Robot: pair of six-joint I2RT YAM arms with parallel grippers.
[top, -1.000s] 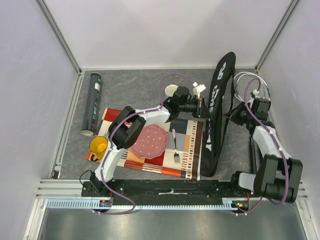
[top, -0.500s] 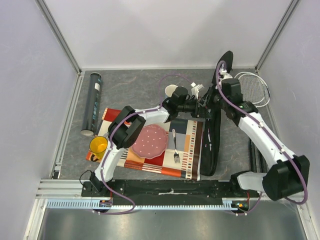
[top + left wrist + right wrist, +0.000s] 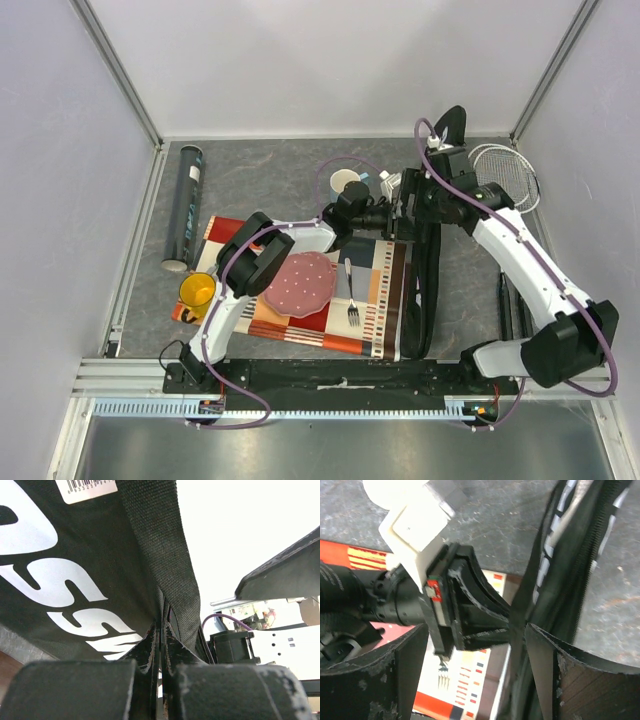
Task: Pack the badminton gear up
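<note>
The long black racket bag [image 3: 432,235] with white lettering [image 3: 55,575] lies on the right side of the table, from back to front. My left gripper [image 3: 404,216] is shut on a fold of its edge [image 3: 162,625]. My right gripper [image 3: 409,196] hovers open right above that spot, its jaws straddling the left gripper's fingers [image 3: 470,615] and the bag's edge [image 3: 570,565]. Two rackets [image 3: 506,175] lie at the back right. The dark tube [image 3: 187,205] lies at the far left. White camera housings sit on the arms.
A striped placemat [image 3: 375,300] carries a pink plate [image 3: 300,281], a fork [image 3: 351,296] and a yellow mug [image 3: 197,292]. A light blue cup [image 3: 345,183] stands behind the left arm. Side walls close in the table.
My right arm has swung left from the rackets to above the bag at the left gripper, and its jaws have gone from shut to open. The left gripper keeps its hold.
</note>
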